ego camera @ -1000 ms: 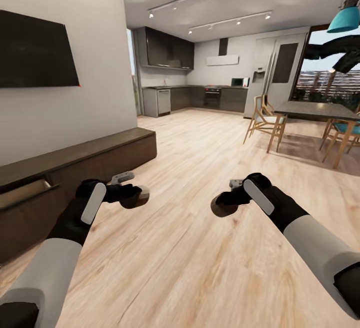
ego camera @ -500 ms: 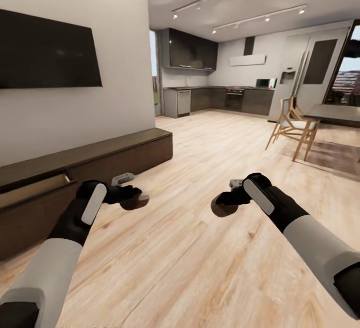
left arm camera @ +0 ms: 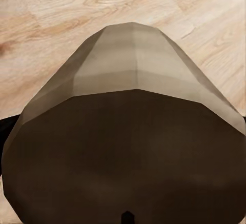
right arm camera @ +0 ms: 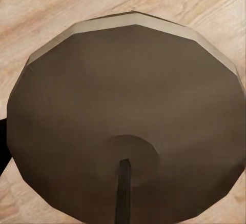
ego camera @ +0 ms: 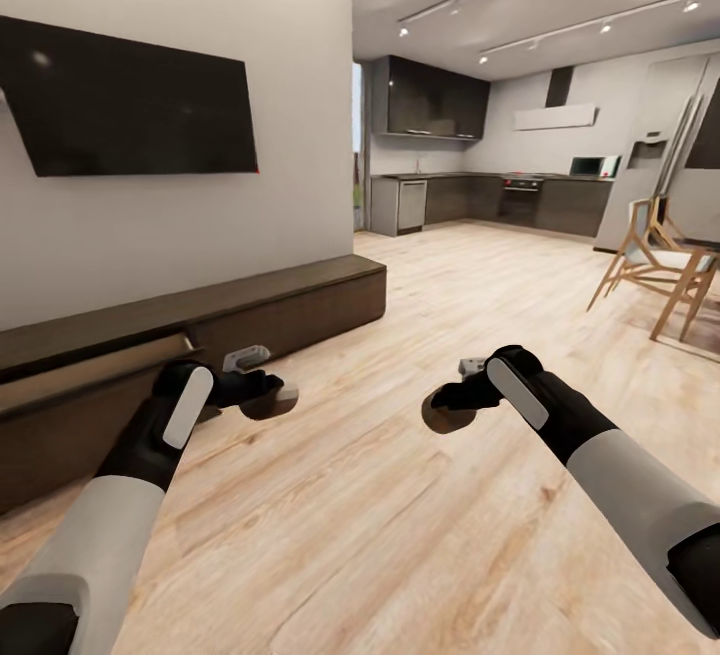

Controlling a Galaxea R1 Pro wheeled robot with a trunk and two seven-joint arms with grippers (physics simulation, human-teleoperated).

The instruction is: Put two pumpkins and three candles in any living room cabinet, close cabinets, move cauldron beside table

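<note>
Each of my grippers holds a candle above the wood floor. My left gripper (ego camera: pixel 272 397) is shut on a tan squat candle (left arm camera: pixel 128 131), seen from its side in the left wrist view. My right gripper (ego camera: pixel 447 413) is shut on another candle (right arm camera: pixel 128 116), whose dark top and wick face the right wrist camera. The cabinet (ego camera: pixel 300 300), a long low dark-brown unit, runs along the left wall just beyond my left hand. One of its drawers (ego camera: pixel 100 360) near my left arm stands slightly open, showing a pale inner edge. Pumpkins, cauldron and table are out of view.
A black TV (ego camera: pixel 130 105) hangs on the wall above the cabinet. Open wood floor (ego camera: pixel 400 515) stretches ahead to the dark kitchen cupboards (ego camera: pixel 480 200) at the back. Wooden dining chairs (ego camera: pixel 660 265) stand at the far right.
The camera has swung left, so the whole room has slid rightward in the picture and more of the cabinet and TV shows. Both arms keep the same pose with their candles.
</note>
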